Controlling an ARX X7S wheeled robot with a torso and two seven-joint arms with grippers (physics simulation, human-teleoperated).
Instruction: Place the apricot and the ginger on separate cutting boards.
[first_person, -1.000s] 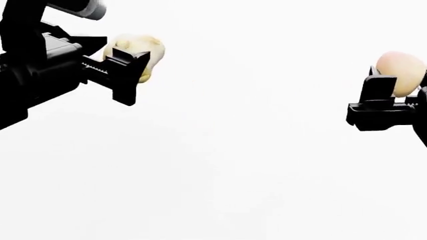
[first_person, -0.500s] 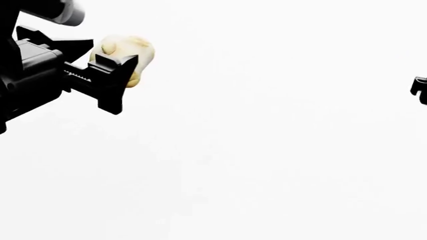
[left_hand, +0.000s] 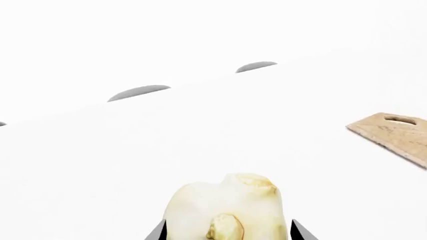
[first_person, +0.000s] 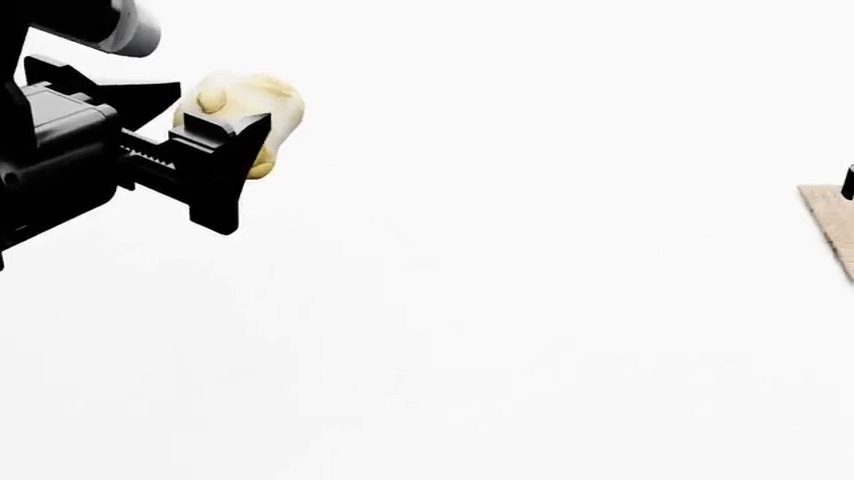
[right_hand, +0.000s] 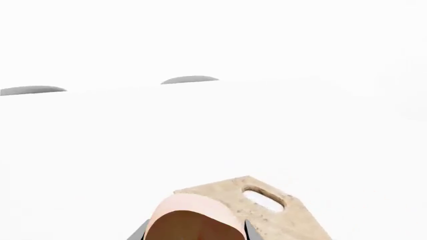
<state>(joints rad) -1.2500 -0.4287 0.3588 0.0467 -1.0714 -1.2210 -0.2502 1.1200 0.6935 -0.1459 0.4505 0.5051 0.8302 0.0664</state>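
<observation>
left wrist view: ginger (left_hand: 227, 210) grasped in left hand (left_hand: 227, 232); cutting board (left_hand: 393, 136) lying apart on white surface (left_hand: 133, 160).
head view: left hand (first_person: 220, 165) clenched on ginger (first_person: 247, 105), raised at left; cutting board (first_person: 834, 225) corner at right edge.
right wrist view: right hand (right_hand: 193, 232) grasping apricot (right_hand: 190, 220) above cutting board (right_hand: 267, 200).

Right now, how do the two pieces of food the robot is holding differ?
The ginger is lumpy and pale yellow with brownish nubs; the apricot is smooth, rounded and peach. A cutting board shows right behind the apricot, but far from the ginger. Both sit between dark fingers.
</observation>
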